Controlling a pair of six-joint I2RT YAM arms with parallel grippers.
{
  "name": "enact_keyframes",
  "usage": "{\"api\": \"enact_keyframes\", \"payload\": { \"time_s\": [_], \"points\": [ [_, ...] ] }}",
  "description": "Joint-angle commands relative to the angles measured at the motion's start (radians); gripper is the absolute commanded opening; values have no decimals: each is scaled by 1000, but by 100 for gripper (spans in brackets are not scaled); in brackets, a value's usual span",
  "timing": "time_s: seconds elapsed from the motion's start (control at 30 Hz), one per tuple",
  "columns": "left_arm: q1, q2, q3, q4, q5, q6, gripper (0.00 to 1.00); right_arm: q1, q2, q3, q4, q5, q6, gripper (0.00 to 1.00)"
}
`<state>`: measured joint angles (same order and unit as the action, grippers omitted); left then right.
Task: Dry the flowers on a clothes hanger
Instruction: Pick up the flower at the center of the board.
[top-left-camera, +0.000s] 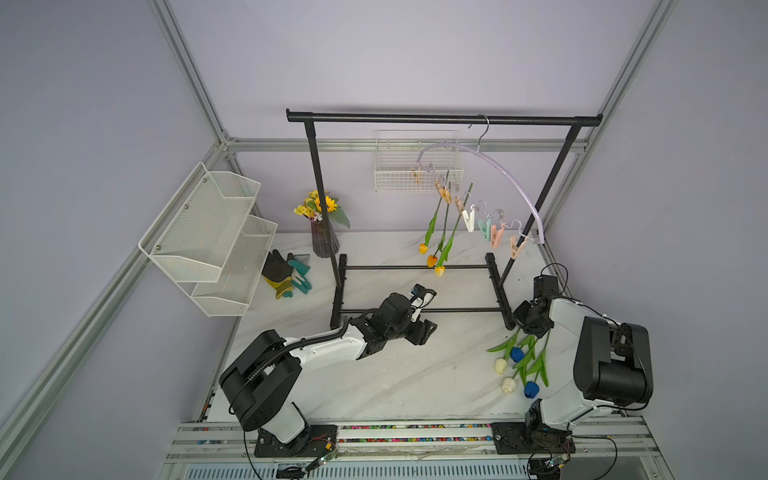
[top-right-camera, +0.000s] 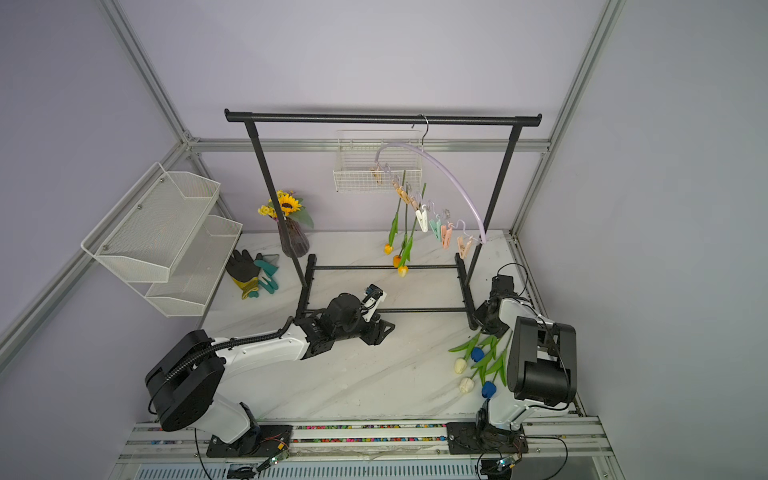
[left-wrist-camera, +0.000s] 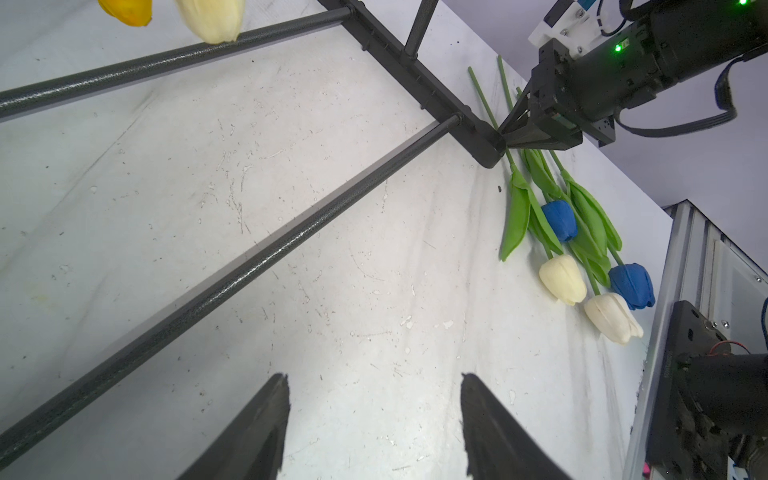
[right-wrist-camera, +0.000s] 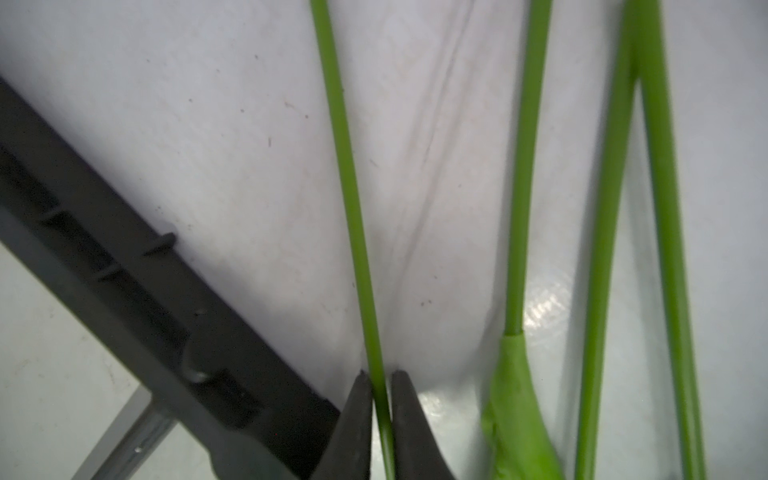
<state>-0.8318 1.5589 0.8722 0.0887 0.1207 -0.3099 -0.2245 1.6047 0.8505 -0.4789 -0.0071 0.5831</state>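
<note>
Right gripper (right-wrist-camera: 380, 386) is closing on one green stem (right-wrist-camera: 357, 249), low against the tabletop (top-left-camera: 395, 374). The black rack foot (right-wrist-camera: 124, 270) sits just beside its fingers, so it's tight there. The other loose flowers (top-left-camera: 517, 354) lie on the far side of the fingers. Left gripper (left-wrist-camera: 374, 399) has its fingers apart, holding nothing, with a crossbar (left-wrist-camera: 249, 266) just ahead. Three clipped flowers (top-left-camera: 432, 261) hang off the hanger (top-left-camera: 457, 146), well above both grippers. In both top views the wrist hides the right fingertips. The right wrist view cuts off the flower heads.
</note>
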Motion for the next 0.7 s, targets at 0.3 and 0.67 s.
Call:
{"api": "enact_keyframes", "payload": {
  "time_s": [0.3,0.67],
  "points": [
    [-3,-89,2,28,-18,18,67,-4,-102,40,-42,53,-9,1],
    [-2,-137,17,-1,-49,14,68,-3,-343,124,-89,56,-17,0]
  ]
}}
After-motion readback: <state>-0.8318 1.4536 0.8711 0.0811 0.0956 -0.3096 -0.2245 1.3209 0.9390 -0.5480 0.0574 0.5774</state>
